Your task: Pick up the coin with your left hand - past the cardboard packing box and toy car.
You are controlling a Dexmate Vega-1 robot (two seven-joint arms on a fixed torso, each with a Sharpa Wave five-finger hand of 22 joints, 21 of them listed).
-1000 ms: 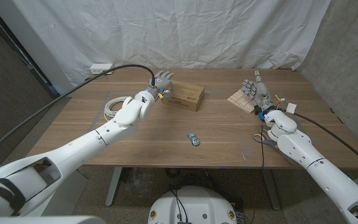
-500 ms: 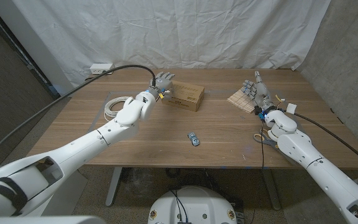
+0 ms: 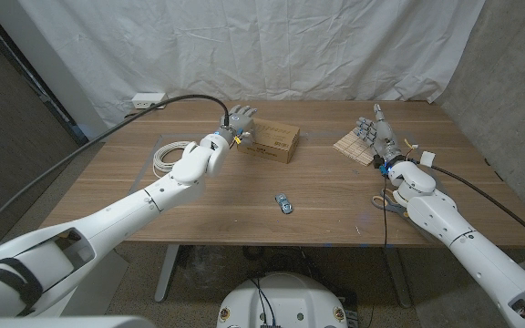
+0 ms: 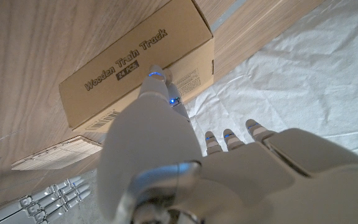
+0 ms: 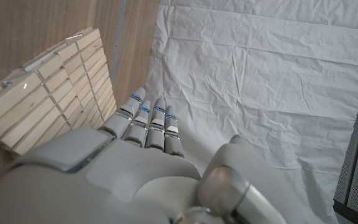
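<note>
Your left hand (image 3: 239, 119) was up at the far side of the tabletop (image 3: 335, 187), at the near-left end of the cardboard packing box (image 3: 271, 141). In the left wrist view its fingers (image 4: 229, 138) were stretched out and apart with nothing between them, one long finger reaching over the top of the box, whose printed face read "Wooden Train Track". So the hand was open and empty; no grasp had been made.

The toy car (image 3: 283, 203) lay nearer you on the bare wood, well apart from the box and closer to the front edge than the hand was. In that sense your hand had already gone beyond the car and reached the box.

The coin itself could not be made out in any view. Going by the task, it should have been past the box, but you could not tell its place from these pictures. Everything that matters was left, in my judgement: find the coin, bring the hand down to it, pinch it and lift.

Your right hand (image 3: 375, 130) stood at the right side just beside a stack of wooden slats (image 3: 354, 146), fingers straight and close together, holding nothing. A coil of white cable (image 3: 166, 155) lay left of your left forearm.
</note>
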